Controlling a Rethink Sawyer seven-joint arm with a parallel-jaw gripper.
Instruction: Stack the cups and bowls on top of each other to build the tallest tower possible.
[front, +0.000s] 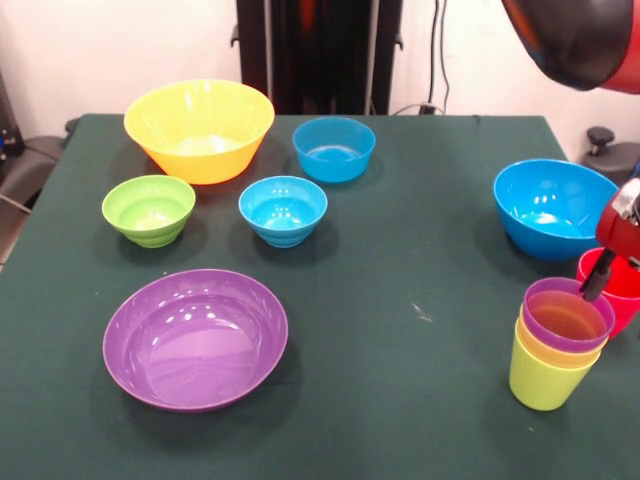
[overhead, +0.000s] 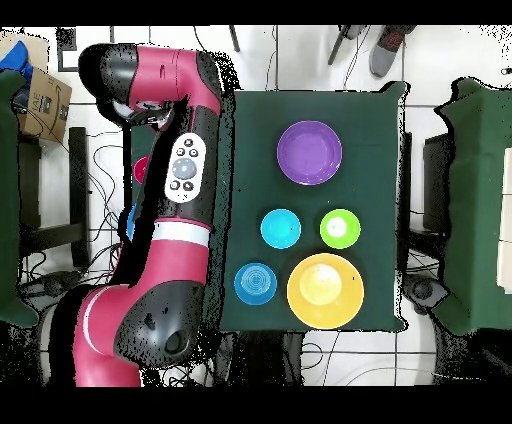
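Tower (front: 556, 345) of three cups stands on worktop (front: 400, 400); I see end effector (front: 597, 282) at its purple rim, grip state unclear.

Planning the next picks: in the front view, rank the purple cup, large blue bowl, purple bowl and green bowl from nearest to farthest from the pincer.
1. Purple cup, under the pincer, at the right edge.
2. Large blue bowl, right side, just behind.
3. Purple bowl, front left.
4. Green bowl, far left.
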